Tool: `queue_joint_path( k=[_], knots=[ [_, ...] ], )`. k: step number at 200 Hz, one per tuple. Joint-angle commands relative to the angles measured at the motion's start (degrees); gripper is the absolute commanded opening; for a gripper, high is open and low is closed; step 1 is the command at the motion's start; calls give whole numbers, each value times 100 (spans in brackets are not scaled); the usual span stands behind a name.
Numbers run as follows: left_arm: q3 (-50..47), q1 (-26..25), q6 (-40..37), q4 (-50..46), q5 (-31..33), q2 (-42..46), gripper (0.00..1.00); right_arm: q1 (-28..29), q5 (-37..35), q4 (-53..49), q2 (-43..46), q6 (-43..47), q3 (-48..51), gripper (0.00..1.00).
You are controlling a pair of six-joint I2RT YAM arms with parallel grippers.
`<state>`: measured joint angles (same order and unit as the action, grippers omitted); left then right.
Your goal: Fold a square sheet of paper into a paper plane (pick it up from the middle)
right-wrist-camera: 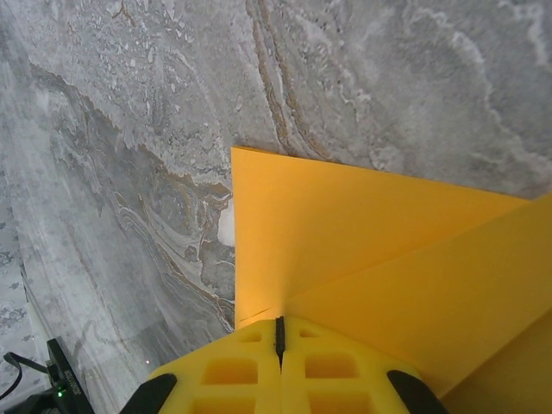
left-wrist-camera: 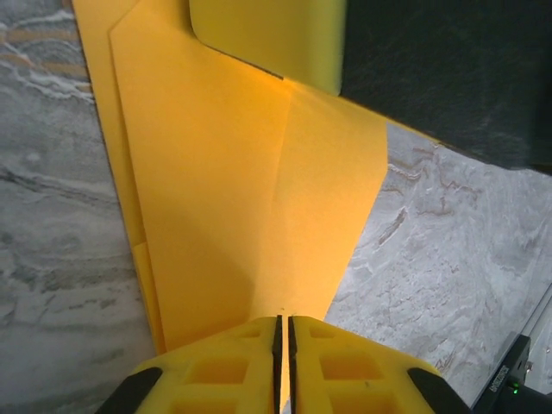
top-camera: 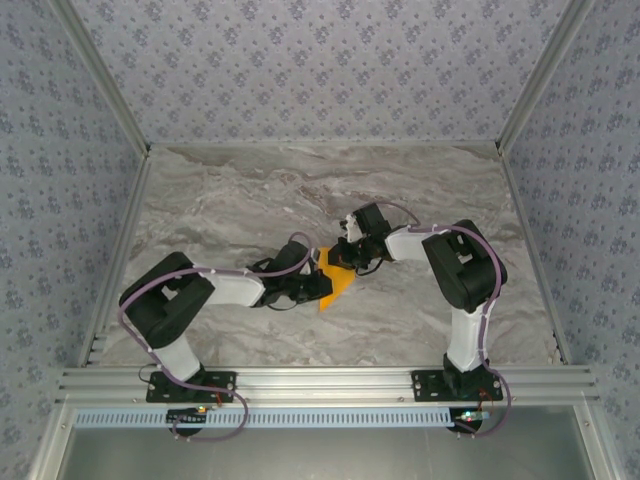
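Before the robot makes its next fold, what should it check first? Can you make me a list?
1. Left end effector pinching the orange paper: not yet, its fingers are slightly apart over one end.
2. Right end effector pinching the paper: ok, it is closed on the opposite end.
3. Folds made: ok, creased layers overlap.
4. Paper free of tears: ok, none can be seen.
5. Pointy plane nose finished: cannot tell.
6. Paper lying flat on the marble table: cannot tell.
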<state>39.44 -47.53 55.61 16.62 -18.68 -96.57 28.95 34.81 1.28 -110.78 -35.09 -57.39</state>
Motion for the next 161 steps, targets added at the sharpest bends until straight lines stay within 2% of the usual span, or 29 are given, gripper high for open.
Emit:
queue_joint_path(
  k=[1,47,79,112,161],
  knots=[
    [-107,-30,-60,-36,57,404,18,-34,-493,-260,-184,64,244,7],
    [-455,129,73,173,-18,666,23,-57,-415,-188,-198,29,265,7],
    [-608,121,308,844,-452,494,24,-72,-390,-163,-225,20,263,8],
    [-672,115,426,1141,-583,312,24,-73,-389,-180,-243,-2,245,8],
    [-650,60,418,1027,-584,153,24,-81,-387,-208,-288,-11,226,7]
  ],
)
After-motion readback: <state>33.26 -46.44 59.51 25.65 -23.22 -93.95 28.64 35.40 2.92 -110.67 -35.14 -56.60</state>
